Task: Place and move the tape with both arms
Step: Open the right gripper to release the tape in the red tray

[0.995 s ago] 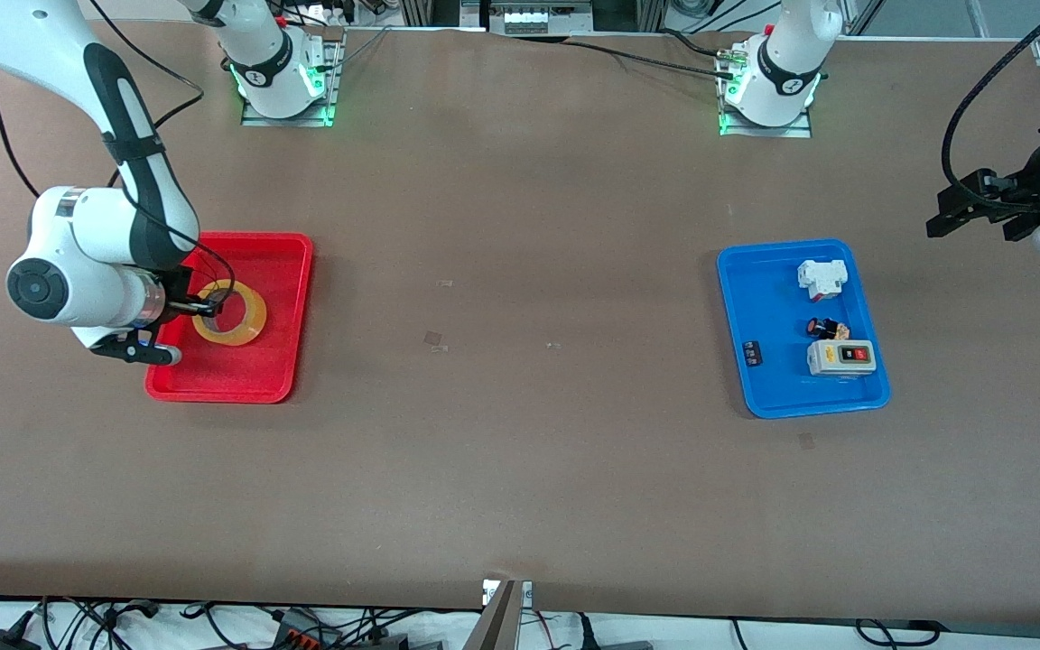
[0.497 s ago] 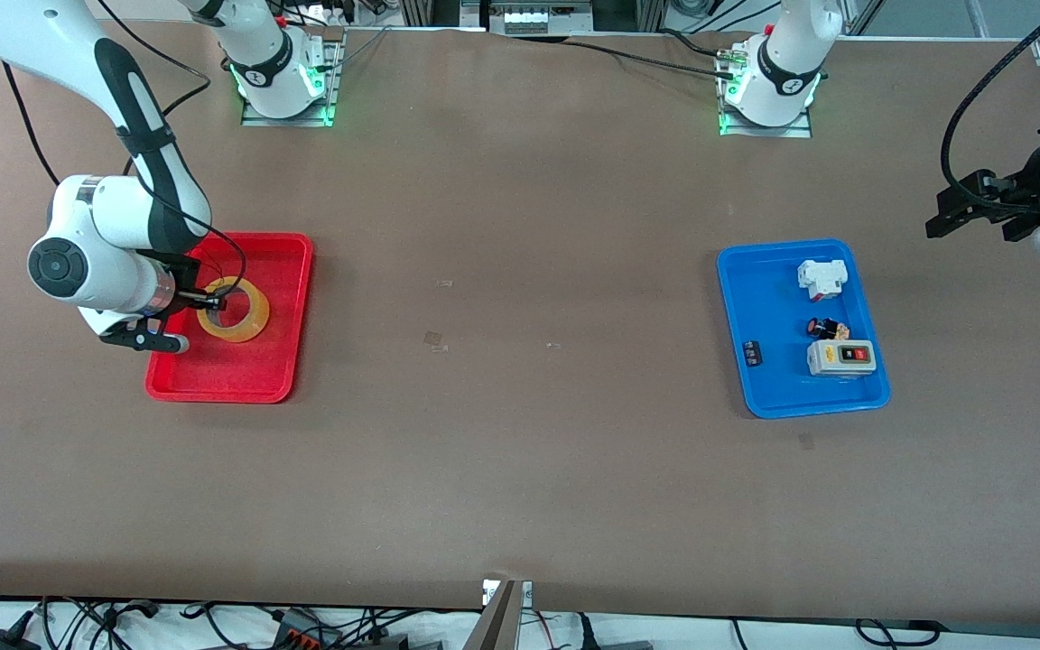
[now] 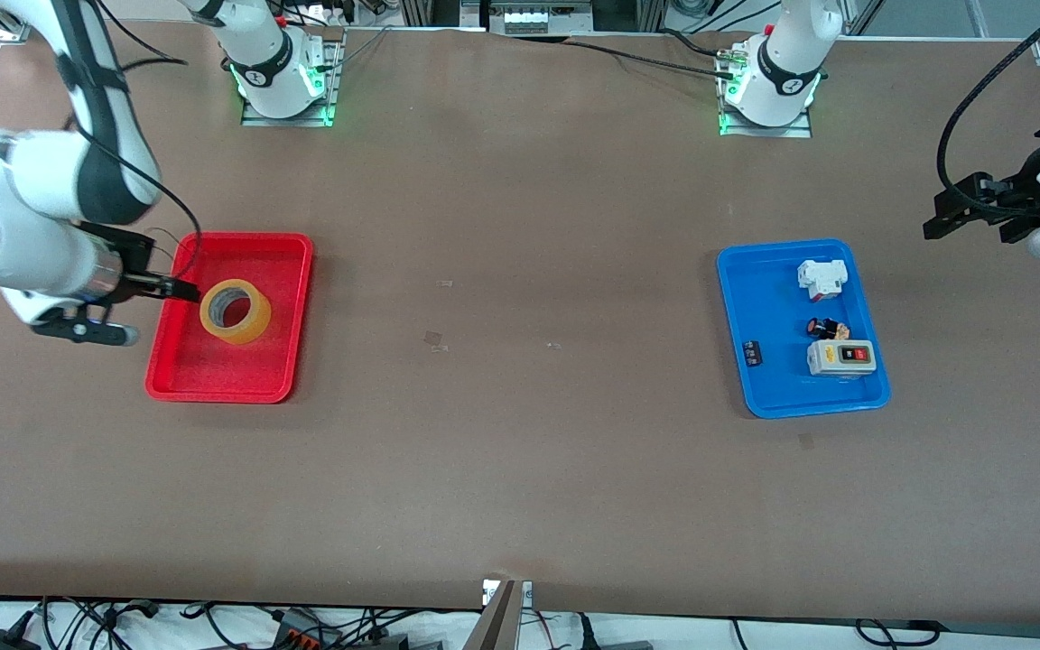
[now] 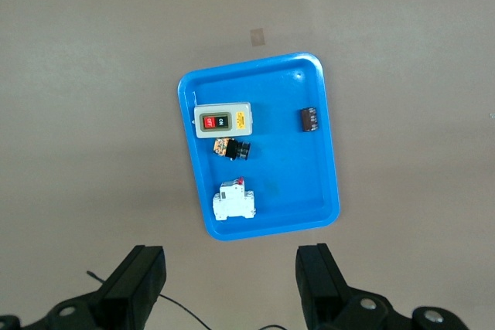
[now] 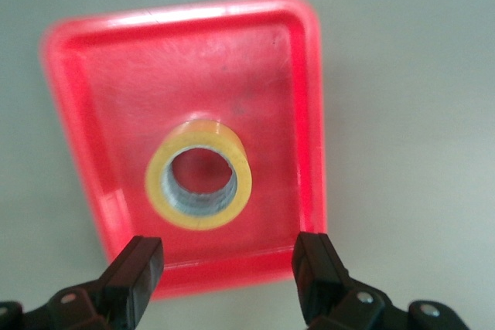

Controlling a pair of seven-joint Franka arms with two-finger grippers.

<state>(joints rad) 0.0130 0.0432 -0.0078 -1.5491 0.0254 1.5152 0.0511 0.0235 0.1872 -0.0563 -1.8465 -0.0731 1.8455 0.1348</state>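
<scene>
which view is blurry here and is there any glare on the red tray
Right wrist view: soft all over, red tray edges smeared, a pale sheen along one rim, tape fuzzy. Left wrist view: sharp, blue tray evenly lit. Front view: crisp, green glow at both arm bases.

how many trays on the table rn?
2. The red tray lies toward the right arm's end, with the tape in it. The blue tray lies toward the left arm's end, holding small electrical parts. None looks hidden.

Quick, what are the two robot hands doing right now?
Left hand: open, holding nothing, up over the table beside the blue tray.
Right hand: open, holding nothing, above the tape.
</scene>
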